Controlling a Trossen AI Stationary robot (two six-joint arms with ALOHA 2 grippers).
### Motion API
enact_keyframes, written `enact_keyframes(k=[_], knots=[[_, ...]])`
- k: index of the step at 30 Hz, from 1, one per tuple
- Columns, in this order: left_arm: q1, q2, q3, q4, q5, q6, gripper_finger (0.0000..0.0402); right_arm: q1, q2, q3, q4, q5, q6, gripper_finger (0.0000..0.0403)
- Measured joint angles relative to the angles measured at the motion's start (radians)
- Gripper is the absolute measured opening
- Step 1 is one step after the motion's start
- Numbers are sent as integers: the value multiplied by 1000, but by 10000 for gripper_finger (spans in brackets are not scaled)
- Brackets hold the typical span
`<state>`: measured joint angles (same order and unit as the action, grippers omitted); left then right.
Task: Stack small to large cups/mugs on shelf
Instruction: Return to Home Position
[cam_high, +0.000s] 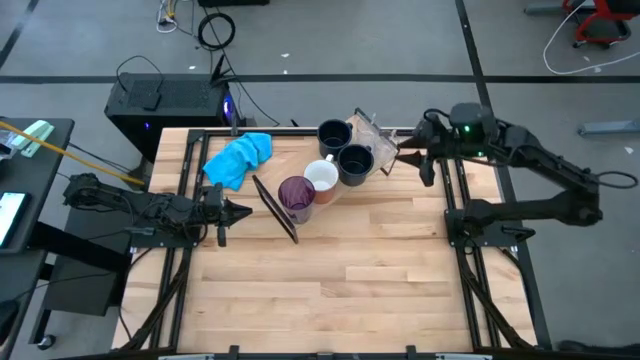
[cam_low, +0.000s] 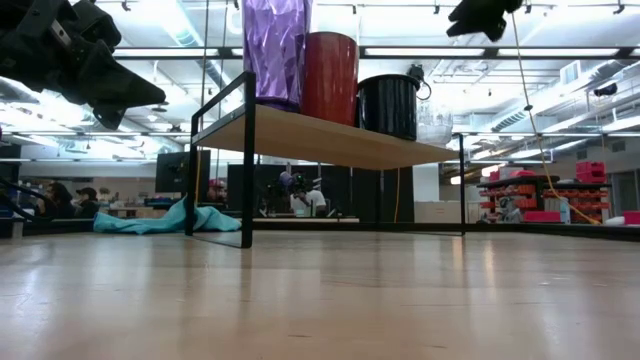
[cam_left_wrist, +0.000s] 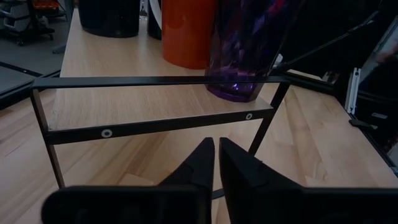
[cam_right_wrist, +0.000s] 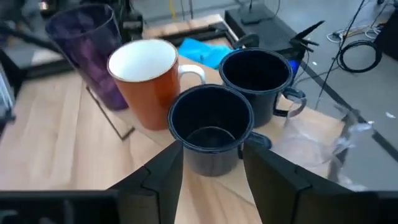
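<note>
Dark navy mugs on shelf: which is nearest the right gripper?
The dark navy mug beside the orange mug, directly before the open right gripper; the other navy mug stands farther off.

Cups (cam_low: 330, 78) side by side on shelf (cam_low: 330, 140)

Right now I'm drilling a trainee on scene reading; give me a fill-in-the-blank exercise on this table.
The tallest cup on the shelf is the ____ tumbler.
____ dark navy mugs stand on it too.
The left claw is ____; the right claw is open.
The blue cloth lies on the ____, beside the shelf.
Missing: purple; two; shut; table.
</note>
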<state>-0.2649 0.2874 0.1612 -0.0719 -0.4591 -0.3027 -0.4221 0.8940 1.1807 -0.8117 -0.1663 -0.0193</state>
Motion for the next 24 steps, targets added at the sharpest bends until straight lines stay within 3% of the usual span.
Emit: enact_keyframes(k=[5,14,24], knots=[[0,0,0,0,0,0,29,30,-124,-248,302,-51,71,172],[0,0,0,0,0,0,40,53,-339,-620,753,-53,146,171],[0,0,0,0,0,0,28,53,-564,-950,985,-53,282,171]])
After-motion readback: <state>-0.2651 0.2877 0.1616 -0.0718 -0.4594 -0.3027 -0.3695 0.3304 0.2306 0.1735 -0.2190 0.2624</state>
